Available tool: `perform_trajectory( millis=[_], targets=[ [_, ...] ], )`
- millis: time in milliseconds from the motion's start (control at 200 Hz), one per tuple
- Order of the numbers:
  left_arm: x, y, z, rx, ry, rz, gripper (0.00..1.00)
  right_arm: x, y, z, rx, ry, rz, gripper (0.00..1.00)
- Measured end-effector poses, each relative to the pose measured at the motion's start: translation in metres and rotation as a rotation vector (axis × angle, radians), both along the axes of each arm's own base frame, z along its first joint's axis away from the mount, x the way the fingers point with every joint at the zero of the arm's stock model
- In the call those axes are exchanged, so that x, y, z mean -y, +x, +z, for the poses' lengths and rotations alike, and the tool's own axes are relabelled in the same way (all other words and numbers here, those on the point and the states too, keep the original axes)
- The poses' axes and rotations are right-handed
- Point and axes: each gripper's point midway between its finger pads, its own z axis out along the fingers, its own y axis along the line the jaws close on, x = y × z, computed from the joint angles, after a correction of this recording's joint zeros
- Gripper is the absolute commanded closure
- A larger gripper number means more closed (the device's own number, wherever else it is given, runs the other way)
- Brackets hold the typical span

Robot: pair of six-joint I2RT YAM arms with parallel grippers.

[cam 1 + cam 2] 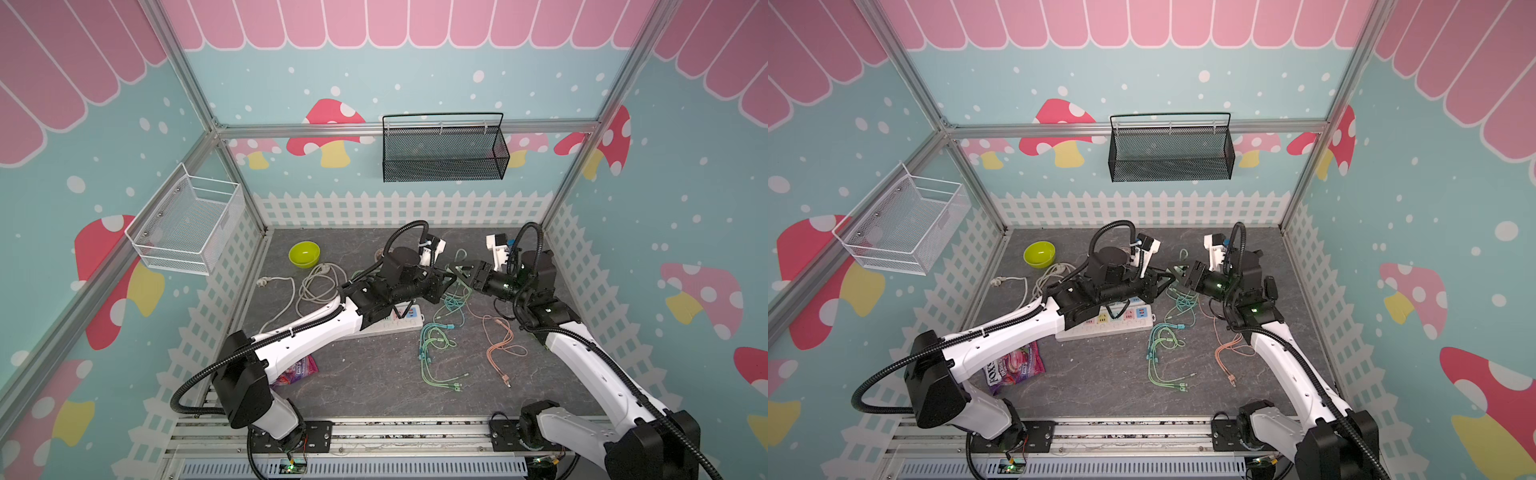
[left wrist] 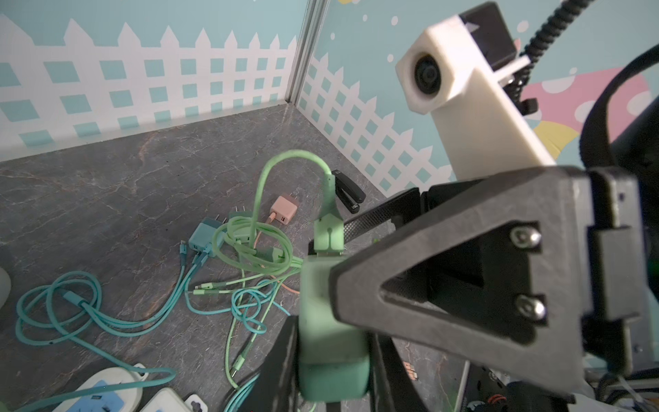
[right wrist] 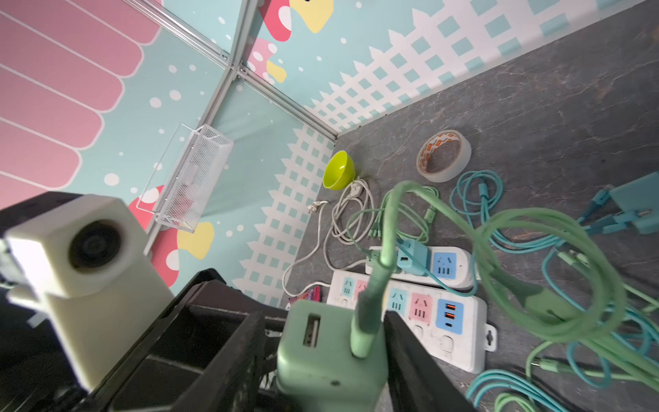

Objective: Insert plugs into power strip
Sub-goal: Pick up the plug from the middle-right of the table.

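A mint green plug (image 3: 331, 356) sat low in the picture between the black fingers (image 3: 410, 360) of the right gripper (image 3: 326, 331); whether they pressed it could not be told. A green cable (image 3: 570, 257) rose from its face and looped over the grey table (image 3: 535, 107). Behind lay a nearer power strip (image 3: 470, 342) with blue and pink sockets and a farther power strip (image 3: 463, 265) carrying a teal plug (image 3: 413, 258). Beyond were a white cord (image 3: 342, 217), a lime bowl (image 3: 338, 171) and a tape roll (image 3: 444, 157).

grey marbled tabletop (image 1: 374, 386) bears power strips (image 3: 463, 342), a lime bowl (image 1: 304, 254), tape roll (image 3: 444, 156), snack bag (image 1: 1017, 368) and tangled cables (image 1: 1167, 340).
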Motion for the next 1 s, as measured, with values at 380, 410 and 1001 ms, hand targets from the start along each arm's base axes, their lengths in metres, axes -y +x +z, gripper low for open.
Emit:
perform_trajectory(
  millis=[380,410,1001],
  targets=[
    [-0.037,-0.005,0.033,-0.086,-0.163,-0.058,1.0,-0.004,-0.023,0.038,0.233,-0.057,0.181,0.23],
    [-0.039,-0.007,0.037,-0.093,-0.185,-0.072,1.0,-0.004,-0.024,0.039,0.245,-0.058,0.196,0.24],
    [-0.04,-0.051,0.091,-0.144,-0.49,-0.392,1.0,-0.019,-0.068,0.068,0.434,0.073,0.465,0.41]
  ],
)
